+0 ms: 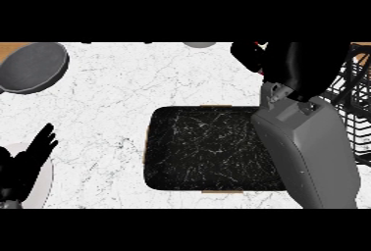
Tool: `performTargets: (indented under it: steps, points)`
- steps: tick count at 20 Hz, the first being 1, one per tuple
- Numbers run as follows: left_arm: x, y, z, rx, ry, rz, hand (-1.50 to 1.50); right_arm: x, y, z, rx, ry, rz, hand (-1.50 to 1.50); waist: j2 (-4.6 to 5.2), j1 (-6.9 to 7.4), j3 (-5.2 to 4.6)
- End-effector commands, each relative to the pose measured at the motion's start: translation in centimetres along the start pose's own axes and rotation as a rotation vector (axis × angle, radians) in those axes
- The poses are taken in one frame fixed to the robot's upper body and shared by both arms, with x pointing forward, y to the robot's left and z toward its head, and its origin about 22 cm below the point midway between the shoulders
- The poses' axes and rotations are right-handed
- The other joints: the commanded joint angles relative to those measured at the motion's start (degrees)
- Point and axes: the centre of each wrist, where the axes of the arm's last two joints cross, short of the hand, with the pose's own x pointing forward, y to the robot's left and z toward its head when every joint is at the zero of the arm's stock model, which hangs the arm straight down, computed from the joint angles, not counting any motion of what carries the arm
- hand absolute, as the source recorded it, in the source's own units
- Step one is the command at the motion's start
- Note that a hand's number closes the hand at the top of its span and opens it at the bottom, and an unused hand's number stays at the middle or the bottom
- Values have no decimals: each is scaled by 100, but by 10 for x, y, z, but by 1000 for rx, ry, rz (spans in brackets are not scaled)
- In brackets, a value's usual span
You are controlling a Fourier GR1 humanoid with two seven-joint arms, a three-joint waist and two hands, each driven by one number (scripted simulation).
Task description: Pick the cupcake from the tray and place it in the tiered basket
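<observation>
**Right hand at top of view, tray bare of cupcake**

Surface: white marble bench point(116, 98) with fine grey veining; a strip of tan wood shows at the top left corner and top right edge. No more of the room is visible.

Count: one tray point(203, 147), black with white scratch-like streaks, rounded corners, small tan tabs at its top and bottom edges, lying at centre. One dark grey pan point(33, 66) at top left, partly cut by the edge. One black wire basket point(355, 103) at the right edge, only partly in view. One white plate point(45, 188) at lower left, mostly behind the left hand. One small grey round thing point(199, 44) at the top edge, cut off, not identifiable.

Hands: left hand point(25, 162) rests at lower left, fingers straight and pointing up. Right forearm point(311, 147) crosses the tray's right edge; right hand point(272, 56) sits at the top, beside the basket, fingers curled. A small red and white bit point(257, 46) shows at the fingers; it may be the cupcake, but I cannot tell, nor whether the hand holds it.
</observation>
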Motion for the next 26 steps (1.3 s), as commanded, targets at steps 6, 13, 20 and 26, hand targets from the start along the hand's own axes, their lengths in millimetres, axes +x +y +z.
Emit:
performTargets:
  steps: [6,13,20,26]
  points:
    - [-2,-2,-2,-25,11,3,0,-51,-8,-83,-63,114,-238,150,52,67,-12]
    - [-7,-4,-14,-11,18,3,0,-76,1,-129,-36,109,-279,150,41,48,-20]
    - [-11,-1,3,7,29,-1,0,-130,18,-153,-40,0,319,150,69,38,-55]
    - [2,-2,-1,-11,21,-1,0,-137,-18,-188,9,-89,536,150,38,69,-25]
